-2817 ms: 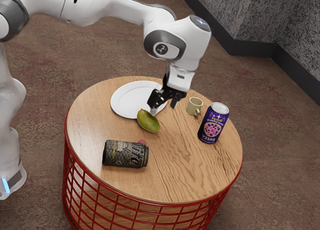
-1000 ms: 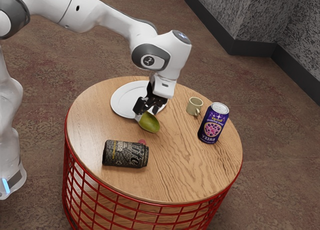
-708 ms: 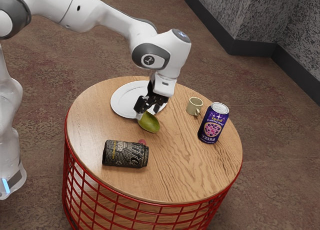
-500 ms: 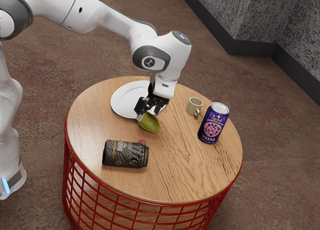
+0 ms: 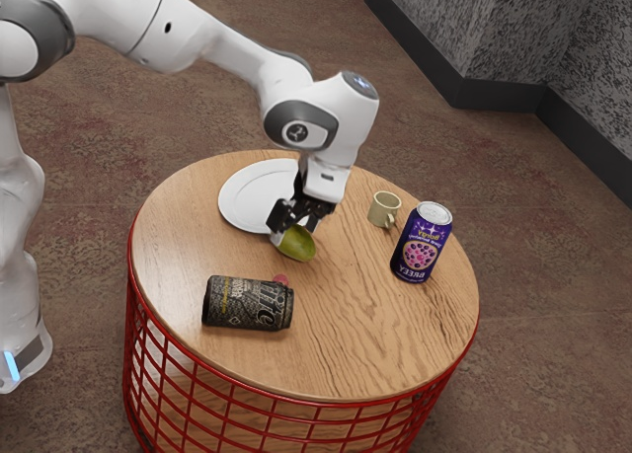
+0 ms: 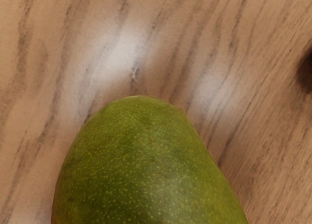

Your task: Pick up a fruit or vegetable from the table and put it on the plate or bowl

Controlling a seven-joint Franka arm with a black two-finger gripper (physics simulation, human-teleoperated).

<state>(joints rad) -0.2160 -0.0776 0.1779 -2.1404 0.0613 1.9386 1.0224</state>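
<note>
Gripper [image 5: 293, 220]: lowered over the mango; jaws are seen spread apart at either side of its upper end, not clenched.
Mango [image 5: 297, 244]: green, lying on the table top just beside the plate's near rim, off the plate; in the wrist view [image 6: 146, 165] it is seen close under the hand, with wood grain around it.
Plate [image 5: 247, 191]: white, set toward the table's far side.
Table [image 5: 375, 315]: round wooden top on a red wire base.
Cup [image 5: 383, 208]: pale green, upright, between the mango and the purple can.
Purple can [image 5: 422, 241]: upright, near the exterior view's right edge of the top.
Black can [image 5: 248, 303]: laid on its side, toward the front edge, apart from the mango.
</note>
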